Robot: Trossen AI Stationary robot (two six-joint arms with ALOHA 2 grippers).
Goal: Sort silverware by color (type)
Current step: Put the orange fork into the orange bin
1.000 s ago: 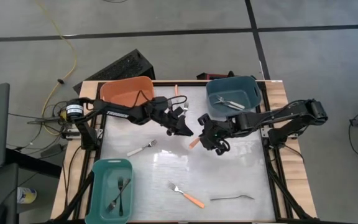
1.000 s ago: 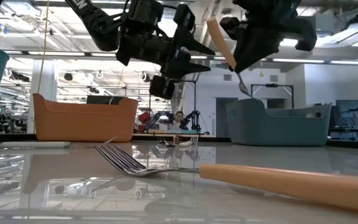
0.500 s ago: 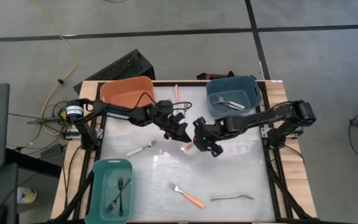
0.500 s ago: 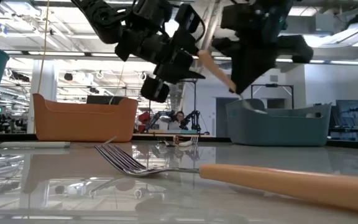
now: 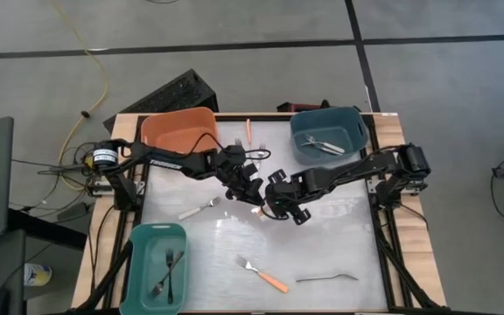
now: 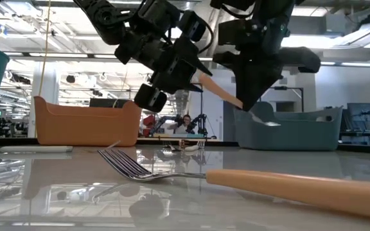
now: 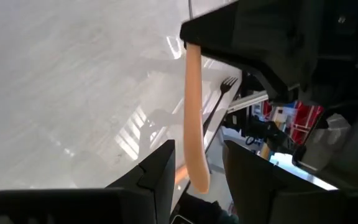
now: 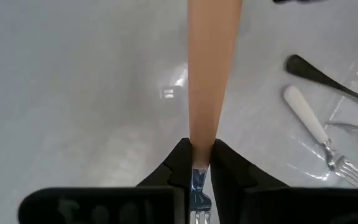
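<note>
Two hands meet over the middle of the surface [image 5: 339, 254]. The right hand [image 5: 274, 199] pinches an orange-handled fork [image 6: 220, 93] near its neck, up in the air. The handle pokes between the spread fingers of the left hand [image 5: 254, 192], which do not squeeze it. Another orange fork [image 5: 262, 275] lies near the front edge.

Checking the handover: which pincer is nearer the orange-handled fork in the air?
Right. The right pincer grips the orange-handled fork; the left pincer is open around the handle's free end.
</note>
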